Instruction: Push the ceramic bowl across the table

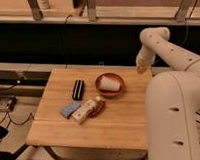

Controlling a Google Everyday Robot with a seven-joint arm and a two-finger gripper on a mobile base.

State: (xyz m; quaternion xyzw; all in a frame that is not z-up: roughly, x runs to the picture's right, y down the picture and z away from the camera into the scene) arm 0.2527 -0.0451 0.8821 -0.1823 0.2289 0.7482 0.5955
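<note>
The ceramic bowl (102,89), round and reddish-brown, sits on the light-wood table (120,123) at its far middle. A white cup (108,83) lies on its side inside the bowl. My gripper (141,68) hangs at the end of the white arm (159,47) over the table's far right corner, to the right of the bowl and apart from it.
A black rectangular object (78,89) lies left of the bowl. A blue sponge (69,109), a pale packet (85,110) and a smaller reddish-brown dish (99,108) lie nearer the front. My white body (178,121) stands at the table's right edge. A dark ledge runs behind.
</note>
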